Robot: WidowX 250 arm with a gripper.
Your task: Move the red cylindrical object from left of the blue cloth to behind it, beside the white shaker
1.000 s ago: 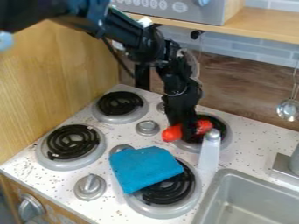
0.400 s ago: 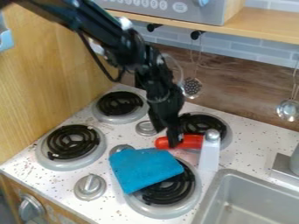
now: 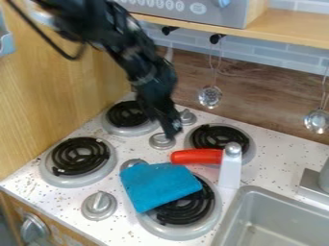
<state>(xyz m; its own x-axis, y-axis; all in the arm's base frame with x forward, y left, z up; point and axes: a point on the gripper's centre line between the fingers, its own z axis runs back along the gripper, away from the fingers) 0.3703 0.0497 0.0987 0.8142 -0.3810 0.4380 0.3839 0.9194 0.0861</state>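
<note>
The surface is a white, speckled stovetop (image 3: 262, 168), and from where I stand I note marks scattered across it. Four black coil burners sit on it in round grey pans: far left (image 3: 125, 114), near left (image 3: 96, 153), far right (image 3: 218, 137) and near right (image 3: 196, 206). Grey knobs (image 3: 99, 205) stand between and beside them. A blue cloth (image 3: 160, 185) lies partly over the near right burner, leaving some coil exposed. A red handle (image 3: 196, 156) lies between the cloth and the far right burner, its right end at a pale, long piece (image 3: 230, 170) with a rounded grey top. A grey sink (image 3: 249, 194) is set in at the right.
</note>
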